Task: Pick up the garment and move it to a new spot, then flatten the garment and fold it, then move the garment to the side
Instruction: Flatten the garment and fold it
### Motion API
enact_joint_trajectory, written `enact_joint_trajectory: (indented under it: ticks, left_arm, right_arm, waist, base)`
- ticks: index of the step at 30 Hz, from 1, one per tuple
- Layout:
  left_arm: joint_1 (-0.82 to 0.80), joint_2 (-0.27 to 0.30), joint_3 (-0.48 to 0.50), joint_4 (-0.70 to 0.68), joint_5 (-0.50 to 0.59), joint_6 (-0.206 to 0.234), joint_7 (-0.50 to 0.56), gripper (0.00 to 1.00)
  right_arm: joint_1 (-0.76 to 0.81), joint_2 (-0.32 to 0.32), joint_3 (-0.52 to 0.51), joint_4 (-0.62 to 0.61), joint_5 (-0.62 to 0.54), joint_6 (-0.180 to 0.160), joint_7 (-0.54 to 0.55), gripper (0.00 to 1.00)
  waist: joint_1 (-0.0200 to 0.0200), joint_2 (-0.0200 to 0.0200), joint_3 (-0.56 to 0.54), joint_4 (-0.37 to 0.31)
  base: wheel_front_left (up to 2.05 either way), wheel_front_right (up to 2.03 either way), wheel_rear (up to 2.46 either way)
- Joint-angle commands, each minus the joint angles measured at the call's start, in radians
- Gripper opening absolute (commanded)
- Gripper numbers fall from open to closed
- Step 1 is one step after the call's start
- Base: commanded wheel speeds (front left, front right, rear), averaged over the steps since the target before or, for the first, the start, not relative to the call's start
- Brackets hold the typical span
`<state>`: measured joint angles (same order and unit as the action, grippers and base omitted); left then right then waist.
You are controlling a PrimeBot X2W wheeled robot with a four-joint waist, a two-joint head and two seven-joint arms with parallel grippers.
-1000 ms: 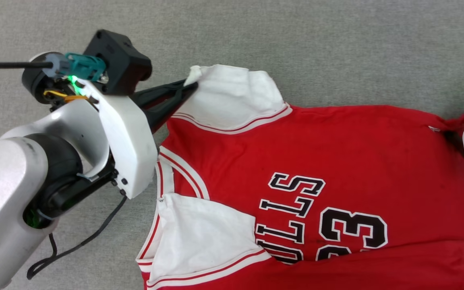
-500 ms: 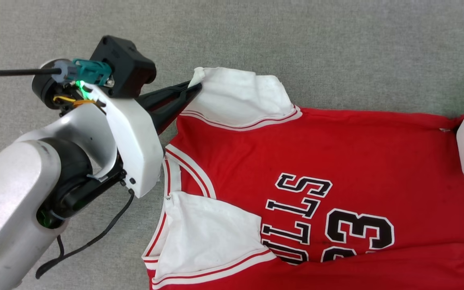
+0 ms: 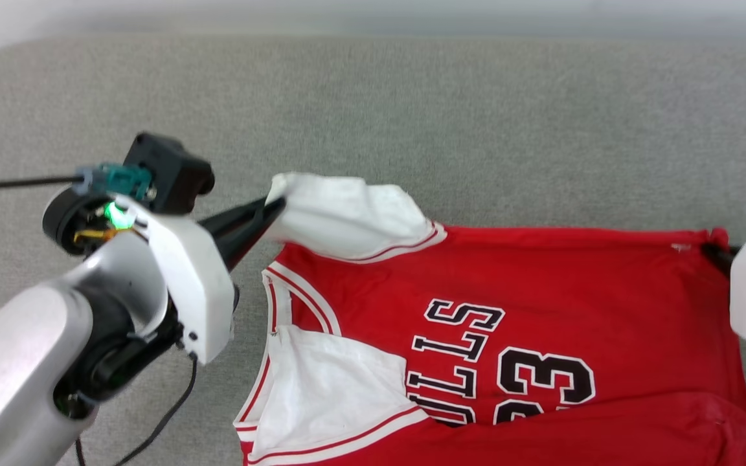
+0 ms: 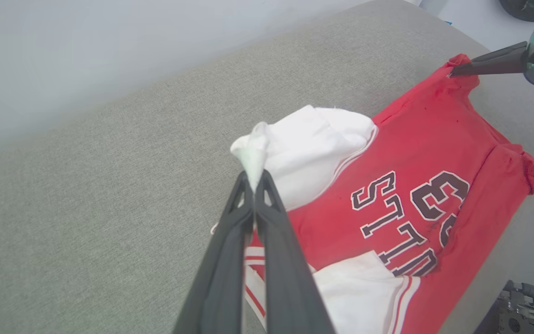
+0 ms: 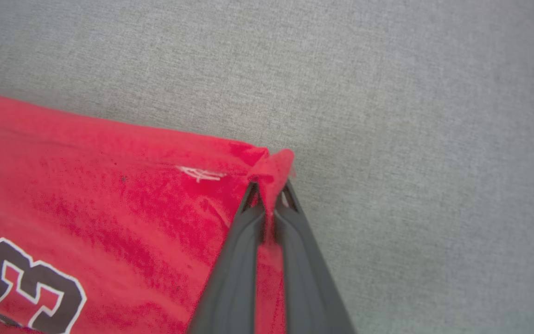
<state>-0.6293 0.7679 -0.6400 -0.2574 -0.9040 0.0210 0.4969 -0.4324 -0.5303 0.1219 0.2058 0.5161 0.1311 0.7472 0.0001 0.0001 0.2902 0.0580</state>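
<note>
The garment [image 3: 528,285], a red jersey with white sleeves and black 23 lettering, lies spread on a grey cushion with its near part folded over. My left gripper [image 3: 277,206] is shut on the tip of the far white sleeve [image 3: 347,213], lifting it; in the left wrist view the gripper [image 4: 253,178] pinches that sleeve [image 4: 304,144]. At the right, my right gripper [image 5: 269,192] is shut on the far red hem corner [image 5: 274,169]. In the head view its fingers [image 3: 716,254] reach that corner [image 3: 716,234].
The grey cushion [image 3: 476,129] stretches wide beyond the garment, its far edge meeting a pale wall. A black cable [image 3: 166,414] hangs under my left arm. A dark machine part [image 4: 526,308] shows at the lower right of the left wrist view.
The head camera has tilted up, so the whole picture sits lower. My right gripper has shut on the hem corner. The white sleeve is raised more in the left grip.
</note>
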Motion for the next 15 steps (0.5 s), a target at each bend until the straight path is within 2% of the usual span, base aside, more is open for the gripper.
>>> enact_joint_trajectory:
  ticks: [1,9,15]
  left_arm:
    - [0.034,0.011,0.004,-0.009,-0.007,0.011,-0.008,0.0]
    - [0.224,0.081,0.005,-0.069,-0.049,0.076,-0.042,0.0]
    - [0.356,0.122,-0.028,-0.085,-0.064,0.101,-0.051,0.0]
  right_arm:
    - [0.038,-0.007,-0.008,-0.02,0.006,-0.001,-0.01,0.0]
    - [0.241,-0.003,-0.092,-0.165,0.034,-0.001,-0.021,0.0]
    - [0.379,0.009,-0.102,-0.227,0.033,-0.001,0.01,0.0]
  waist:
    - [-0.0001,-0.0001,-0.042,-0.007]
    - [-0.0001,-0.0001,-0.097,-0.001]
    - [-0.0001,-0.0001,-0.114,0.001]
  base:
    - [0.0,0.0,0.0]
    - [0.0,0.0,0.0]
    - [0.0,0.0,0.0]
